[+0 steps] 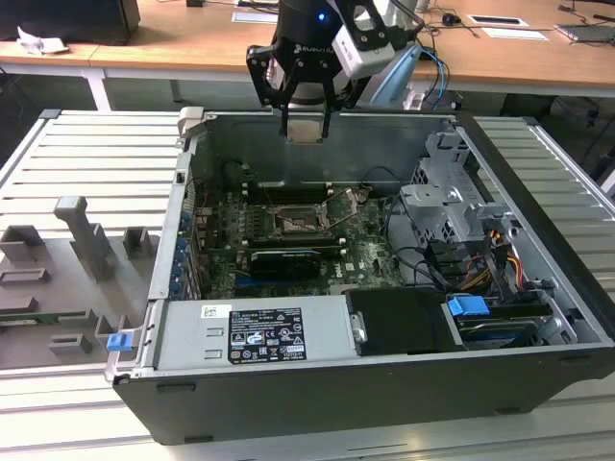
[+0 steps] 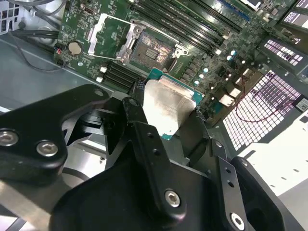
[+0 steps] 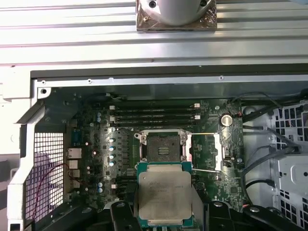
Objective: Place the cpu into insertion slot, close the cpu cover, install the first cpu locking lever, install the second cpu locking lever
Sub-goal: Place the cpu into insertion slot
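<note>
Clamping the chip (image 3: 164, 192) by two opposite edges, gripper (image 1: 304, 123) closed on it, high above the bare socket (image 3: 163, 147). Looks light, stiff, thin — probably fragile underneath, so best held by the edges only. Just beside the socket, an opened cover (image 2: 94, 33); memory slots (image 3: 154, 115) near on another side — little room sideways down there, plenty above, case (image 1: 384, 144) walls well apart from the socket.

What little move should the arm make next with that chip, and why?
Probably lower the flat silvery square cpu, held in the jaws, toward the dark square insertion slot: it hangs above the open grey computer case, short of the slot, whose windowed metal cover stands open.
</note>
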`<state>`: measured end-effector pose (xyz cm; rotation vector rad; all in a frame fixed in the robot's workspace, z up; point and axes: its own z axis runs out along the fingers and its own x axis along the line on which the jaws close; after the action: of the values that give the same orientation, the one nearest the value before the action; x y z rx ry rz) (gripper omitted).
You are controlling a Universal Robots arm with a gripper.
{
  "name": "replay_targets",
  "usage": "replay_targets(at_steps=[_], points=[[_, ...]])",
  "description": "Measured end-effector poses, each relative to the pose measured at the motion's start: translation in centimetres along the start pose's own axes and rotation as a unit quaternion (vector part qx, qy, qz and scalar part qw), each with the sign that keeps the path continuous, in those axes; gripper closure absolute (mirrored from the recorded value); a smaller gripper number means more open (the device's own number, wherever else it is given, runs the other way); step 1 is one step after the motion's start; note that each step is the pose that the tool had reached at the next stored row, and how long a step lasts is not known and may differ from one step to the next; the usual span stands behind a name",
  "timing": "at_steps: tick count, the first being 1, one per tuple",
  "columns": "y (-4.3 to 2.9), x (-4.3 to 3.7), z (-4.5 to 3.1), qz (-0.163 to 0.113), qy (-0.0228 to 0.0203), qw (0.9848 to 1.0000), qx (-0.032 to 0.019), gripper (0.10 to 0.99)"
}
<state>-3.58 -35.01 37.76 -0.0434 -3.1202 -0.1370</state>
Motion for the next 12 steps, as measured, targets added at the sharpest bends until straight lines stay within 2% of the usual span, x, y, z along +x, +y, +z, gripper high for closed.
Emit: replay_targets(at_steps=[2,4,12], points=[[0.00,0.00,0.02,0.002,-0.0002,1.0000,0.0000,0.553],[-0.01,0.00,0.09,0.016,-0.0014,0.9999,0.0002,0.553],[-0.01,0.00,0.19,0.030,-0.0027,0.9996,-0.0002,0.553]])
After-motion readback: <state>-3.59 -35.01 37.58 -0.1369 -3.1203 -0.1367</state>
